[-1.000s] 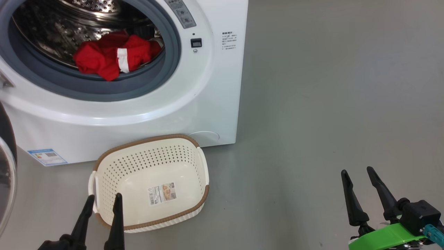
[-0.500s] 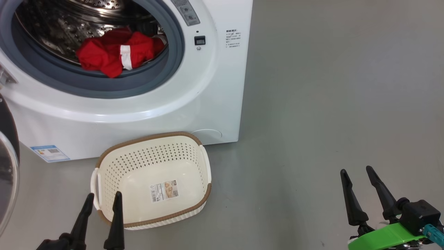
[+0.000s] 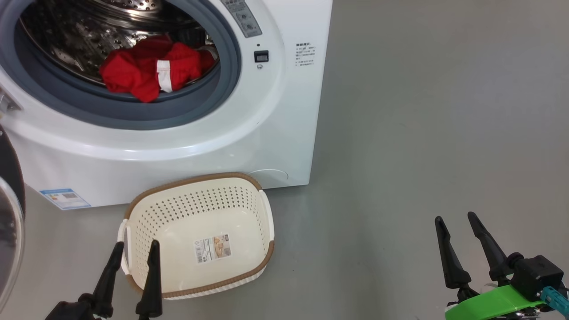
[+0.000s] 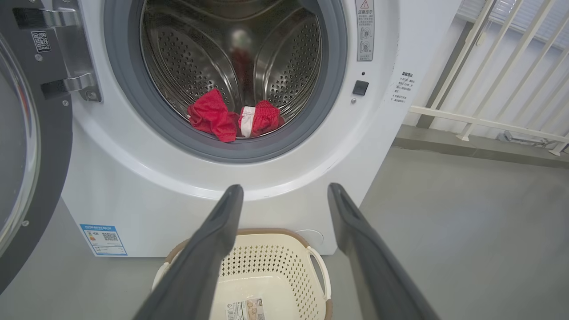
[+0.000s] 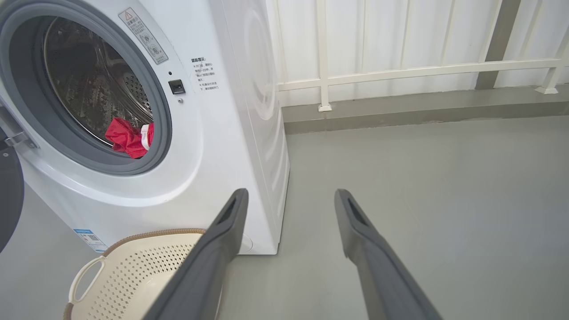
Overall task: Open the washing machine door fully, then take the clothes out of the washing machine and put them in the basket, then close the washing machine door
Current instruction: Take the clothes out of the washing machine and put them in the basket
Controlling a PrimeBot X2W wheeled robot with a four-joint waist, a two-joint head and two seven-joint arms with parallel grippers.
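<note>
Since a second ago my head camera has swung a little, so the washing machine (image 3: pixel 266 133) and the basket (image 3: pixel 195 180) sit slightly further right in frame, though neither has shifted against the other. From the head view, the washing machine door (image 3: pixel 6 173) stands swung open at the far left edge, showing its black rim and part of its glass. The clothes (image 3: pixel 146 73) lie as a red bundle with a white strip at the lower front of the drum (image 3: pixel 66 40), spilling onto the grey-blue seal (image 3: pixel 133 113). The basket stands on the floor (image 3: pixel 422 111) just in front of the machine's base, holding nothing but its paper label (image 3: pixel 213 249). My left end effector (image 3: pixel 137 243) hovers over the basket's near left corner, spread wide and empty. My right end effector (image 3: pixel 454 217) hangs well to the right over bare floor, also spread and empty. From the left wrist view, both fingers (image 4: pixel 213 249) point at the machine's white front below the opening, with the basket low between them and the door hanging from its hinge (image 4: pixel 71 84) at the left. From the right wrist view, the fingers (image 5: pixel 213 258) stand well apart, aimed at the machine's right front corner, with the clothes visible through the opening and a white railing (image 5: pixel 400 71) behind.
</note>
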